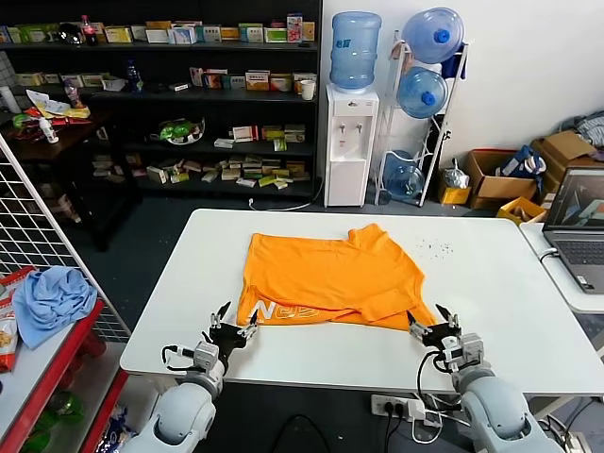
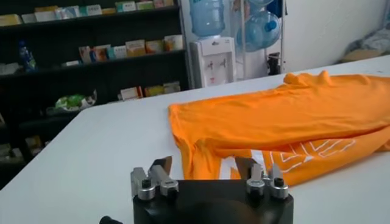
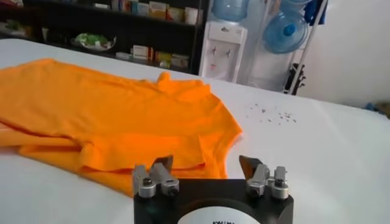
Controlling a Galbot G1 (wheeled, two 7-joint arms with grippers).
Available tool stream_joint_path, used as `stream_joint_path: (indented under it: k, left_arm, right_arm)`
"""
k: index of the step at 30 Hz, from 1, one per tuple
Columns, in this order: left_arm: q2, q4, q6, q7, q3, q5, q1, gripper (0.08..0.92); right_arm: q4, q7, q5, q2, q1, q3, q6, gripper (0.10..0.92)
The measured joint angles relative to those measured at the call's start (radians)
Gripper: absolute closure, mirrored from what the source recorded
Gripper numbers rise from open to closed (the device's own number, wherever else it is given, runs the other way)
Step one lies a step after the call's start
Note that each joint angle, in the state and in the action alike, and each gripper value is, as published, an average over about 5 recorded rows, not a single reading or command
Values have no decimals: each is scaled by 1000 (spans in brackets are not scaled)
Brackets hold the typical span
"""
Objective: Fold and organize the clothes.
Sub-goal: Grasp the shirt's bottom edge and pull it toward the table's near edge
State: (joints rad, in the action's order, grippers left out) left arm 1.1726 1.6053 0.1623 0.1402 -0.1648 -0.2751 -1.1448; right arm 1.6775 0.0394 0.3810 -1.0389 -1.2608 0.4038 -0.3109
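here, operator, your left gripper (image 1: pixel 233 327) sits at the near left corner of the orange t-shirt (image 1: pixel 330 276) with its fingers (image 2: pixel 161 165) spread wide and nothing between them; in the left wrist view the tips frame the shirt's near edge without clamping it, and you cannot tell whether they brush the cloth. your right gripper (image 1: pixel 434 327) sits at the shirt's near right corner, fingers (image 3: pixel 162 165) also spread wide and empty, the fabric edge lying just ahead of the tips. the shirt lies on the white table (image 1: pixel 500 283), folded over itself so a near strip with white lettering (image 1: pixel 288 310) shows along the front edge; only part of that print is visible and it cannot be read. both gripper bodies fill the near part of their wrist views, hiding the table beneath them. off to your left a light blue cloth (image 1: pixel 52 297) rests on a red shelf (image 1: pixel 57 354) beside the table, and a laptop (image 1: pixel 578 226) is cut off at the right edge.
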Motion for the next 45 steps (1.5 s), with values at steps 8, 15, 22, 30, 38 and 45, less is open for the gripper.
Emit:
stream_joint_path:
  k: [8, 15, 22, 30, 38, 45]
  left_arm:
    - [5, -17, 14, 1, -8, -24, 2, 227]
    - [6, -27, 18, 1, -10, -35, -5, 424]
    - [5, -22, 21, -2, -13, -41, -19, 623]
    - [-10, -6, 22, 0, -14, -48, -40, 854]
    - [-36, 49, 40, 13, -14, -53, -80, 897]
    - [-51, 123, 54, 23, -17, -49, -137, 897]
  right_arm:
    - [0, 17, 9, -7, -14, 0, -24, 320]
    - [-4, 31, 11, -6, -26, 0, -36, 519]
    - [-1, 41, 12, 2, -36, 3, -45, 718]
    - [12, 45, 18, 18, -55, 5, -58, 901]
    - [68, 67, 37, 50, -105, 21, -88, 900]
    - [146, 93, 55, 76, -169, 37, -122, 900]
